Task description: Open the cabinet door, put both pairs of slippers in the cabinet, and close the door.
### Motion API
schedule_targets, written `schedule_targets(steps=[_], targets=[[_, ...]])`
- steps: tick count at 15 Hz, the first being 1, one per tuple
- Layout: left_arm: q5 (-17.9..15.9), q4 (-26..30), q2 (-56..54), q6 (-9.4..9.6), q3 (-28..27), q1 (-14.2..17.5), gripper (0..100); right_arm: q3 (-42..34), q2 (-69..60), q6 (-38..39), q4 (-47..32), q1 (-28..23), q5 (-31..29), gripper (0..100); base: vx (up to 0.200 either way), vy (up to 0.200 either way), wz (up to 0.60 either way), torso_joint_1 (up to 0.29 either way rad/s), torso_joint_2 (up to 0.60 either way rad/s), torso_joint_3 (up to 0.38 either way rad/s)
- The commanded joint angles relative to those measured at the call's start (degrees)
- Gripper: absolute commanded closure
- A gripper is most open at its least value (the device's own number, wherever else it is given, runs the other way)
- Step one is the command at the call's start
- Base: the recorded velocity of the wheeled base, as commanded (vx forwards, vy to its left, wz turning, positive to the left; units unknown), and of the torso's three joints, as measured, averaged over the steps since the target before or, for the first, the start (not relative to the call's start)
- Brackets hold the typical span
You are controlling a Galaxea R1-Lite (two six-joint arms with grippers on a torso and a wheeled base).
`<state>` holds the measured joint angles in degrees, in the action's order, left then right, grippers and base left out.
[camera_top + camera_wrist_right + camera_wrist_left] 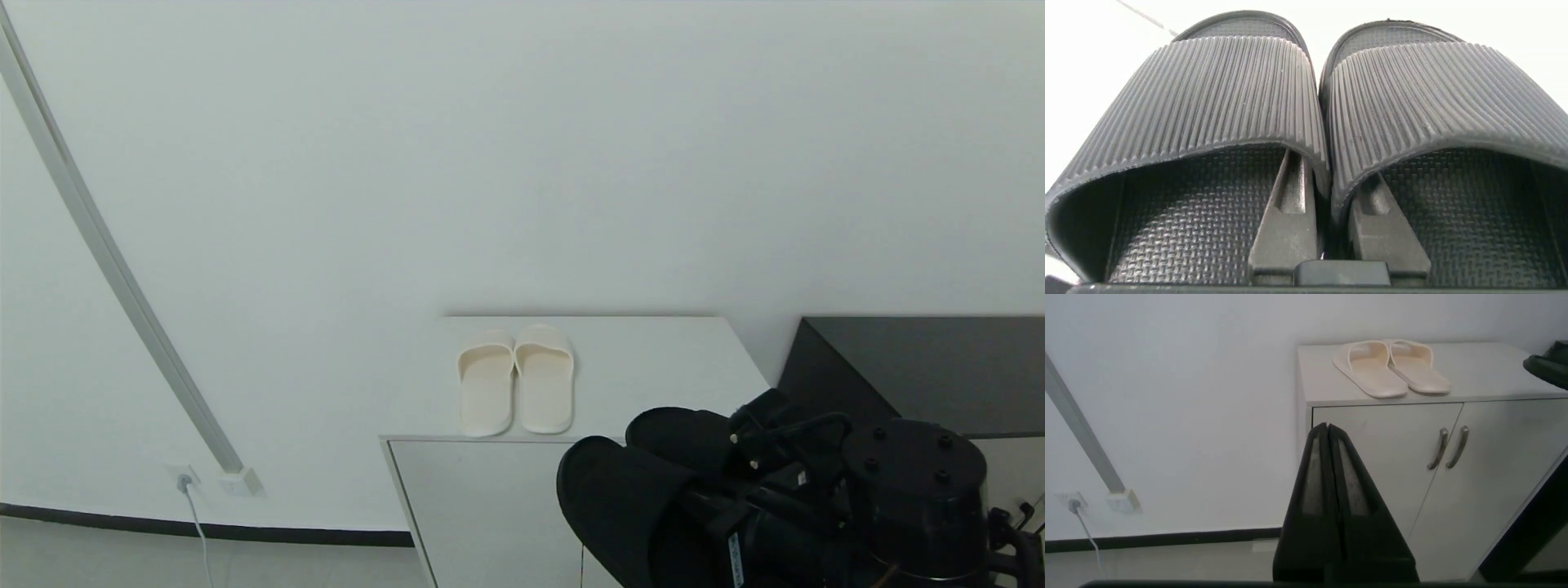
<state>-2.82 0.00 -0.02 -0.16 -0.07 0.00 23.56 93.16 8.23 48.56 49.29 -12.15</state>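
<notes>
White wall [522, 163] backs the room, with a grey conduit [106, 245] slanting down to a socket [184, 476] above a dark skirting strip [204, 531]. A dark unit [922, 367] stands just beside the white cabinet [1388, 441]. Both cabinet doors are shut and the cream slippers [514, 380] lie side by side on its top. I see my right claw [1327, 180] clamped on the black slippers [637, 490], one finger inside each, near the cabinet's right front corner, and my left claw [1328, 433] closed on nothing before the doors.

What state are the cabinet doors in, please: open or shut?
Shut: both cabinet doors sit flush, their handles side by side.
</notes>
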Motion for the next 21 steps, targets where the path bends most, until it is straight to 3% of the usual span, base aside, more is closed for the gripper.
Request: schedule_targets(steps=[1, 9, 19, 20, 21], targets=[[0.0, 0.0, 0.02, -0.02, -0.01, 0.0, 100, -0.1, -0.17, -0.05, 0.14, 0.2, -0.06, 100, 0.0, 0.0, 0.0, 0.0, 0.0, 0.0], [0.0, 0.0, 0.02, -0.02, -0.01, 0.0, 100, -0.54, -0.52, 0.03, 0.22, 0.28, 0.03, 100, 0.0, 0.0, 0.0, 0.0, 0.0, 0.0], [0.0, 0.0, 0.02, -0.02, -0.01, 0.0, 100, -1.24, -0.7, -0.05, 0.31, 0.99, 0.03, 100, 0.0, 0.0, 0.0, -0.151, 0.34, 0.193], [0.0, 0.0, 0.02, -0.02, -0.01, 0.0, 0, -1.24, -0.7, -0.05, 0.31, 0.99, 0.03, 100, 0.0, 0.0, 0.0, -0.154, 0.37, 0.212], [0.0, 0.0, 0.02, -0.02, -0.01, 0.0, 0, -1.33, -0.7, -0.05, 0.31, 0.99, -0.06, 100, 0.0, 0.0, 0.0, -0.168, 0.38, 0.217]])
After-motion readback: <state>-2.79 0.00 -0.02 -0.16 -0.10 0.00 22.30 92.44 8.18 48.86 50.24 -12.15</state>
